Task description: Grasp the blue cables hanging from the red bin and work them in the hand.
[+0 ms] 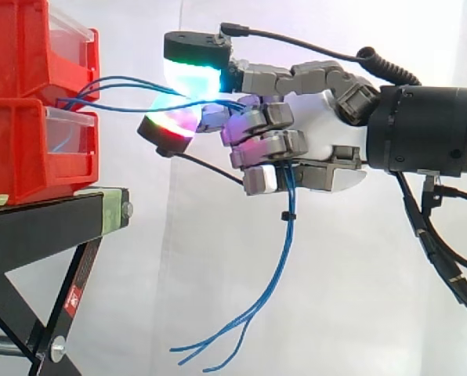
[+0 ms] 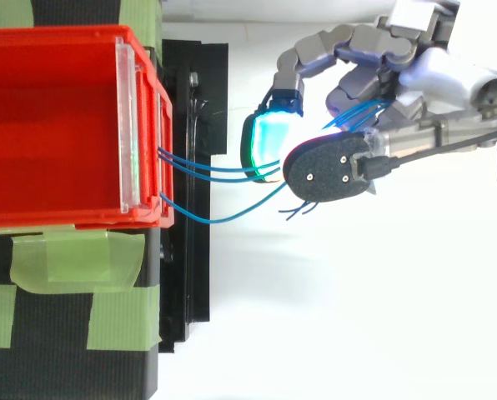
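Hand (image 1: 320,133) is curled round the blue cables (image 1: 284,243), w/ its glowing pads (image 1: 193,74) pinching them just off the front edge of the red bins (image 1: 30,149). Cables run abt level from the bin fronts across to the hand. Their loose ends then drop down & curl back twd the black stand (image 1: 38,227). Small gap btw pads and bin edge, plenty of open room below the hand.
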